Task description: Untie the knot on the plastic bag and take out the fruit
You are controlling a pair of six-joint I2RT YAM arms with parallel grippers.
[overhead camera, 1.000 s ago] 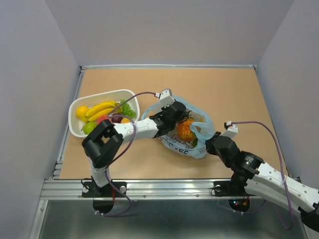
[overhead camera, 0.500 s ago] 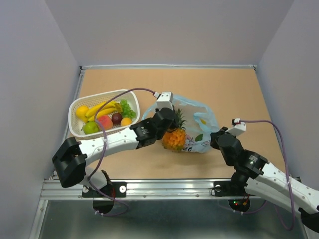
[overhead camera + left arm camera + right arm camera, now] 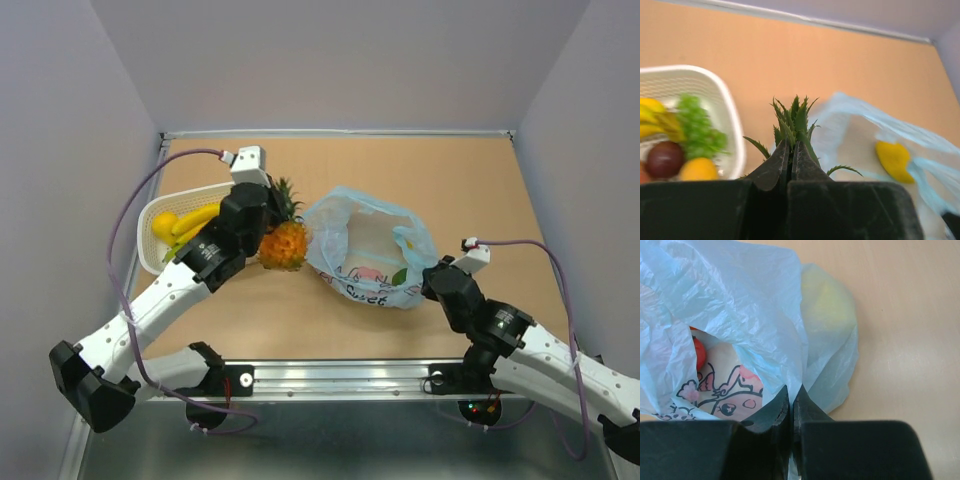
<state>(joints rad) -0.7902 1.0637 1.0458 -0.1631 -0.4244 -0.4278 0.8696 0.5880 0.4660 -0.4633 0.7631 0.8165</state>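
So at this point my left gripper (image 3: 276, 207) was clamped shut on the leafy top of the pineapple (image 3: 284, 245). It hung leaves-up and a bit tilted, over the table (image 3: 450, 180), clear of the plastic bag (image 3: 375, 245).

What mattered for the next move: the white basket (image 3: 143, 235) sat just to the pineapple's left, rim right beside it, with the bag on its other side. The left arm was way nearer the basket, so I figured a short swing left and a drop.

The basket already had bananas (image 3: 195, 218), grapes (image 3: 697, 132), a dark plum (image 3: 662, 159) and a small orange fruit (image 3: 699, 169) in it.

My right gripper (image 3: 790, 400) was pinched tight on the bag's near right edge. The mouth gaped open, and inside I could spot a yellow fruit (image 3: 894, 159) and something red (image 3: 699, 352). There was also a pale yellow-green lump (image 3: 827, 305) showing through the plastic.
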